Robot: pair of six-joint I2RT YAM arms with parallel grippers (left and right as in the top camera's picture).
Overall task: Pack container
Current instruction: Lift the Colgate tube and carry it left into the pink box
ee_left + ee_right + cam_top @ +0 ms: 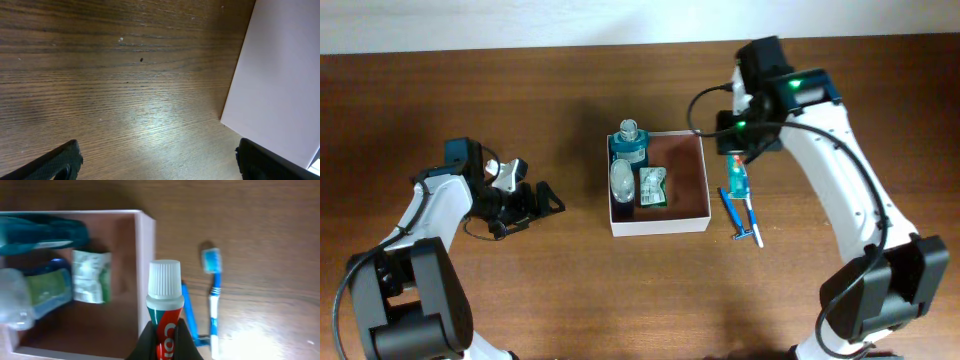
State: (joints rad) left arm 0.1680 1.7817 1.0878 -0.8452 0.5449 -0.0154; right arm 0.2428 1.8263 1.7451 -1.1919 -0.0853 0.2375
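The container (658, 222) sits mid-table (560, 290), white walls, reddish-brown inside. Along its left side there's a teal mouthwash bottle (629, 146), a clear bottle (622, 180) and a small green packet (652, 187); the right half is bare.

The right gripper (165, 342) is pinched tight on a toothpaste tube (165, 297), white cap pointing away from the fingers. The tube is outside the box, just beside its right wall. A blue toothbrush (749, 215) lies on the wood right next to it.

The left gripper (528, 205) is off to the left, well apart from the box. Its fingers are spread wide with nothing between them, just wood grain.
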